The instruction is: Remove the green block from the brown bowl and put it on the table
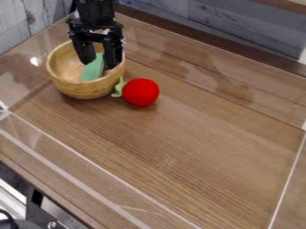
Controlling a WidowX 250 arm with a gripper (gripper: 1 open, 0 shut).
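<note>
Gripper [97, 61] spread wide above green block [92, 67] in brown bowl [66, 82]; straddle squarely, clear the rim.

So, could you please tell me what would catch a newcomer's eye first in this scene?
The black gripper hangs open over the brown bowl at the table's far left, its fingers straddling the green block inside. Just right of the bowl, a bright red ball lies on the wood.

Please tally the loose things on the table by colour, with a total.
Green: 1, the block in the bowl
Brown: 1, the bowl
Red: 1, the ball
Total: 3
</note>
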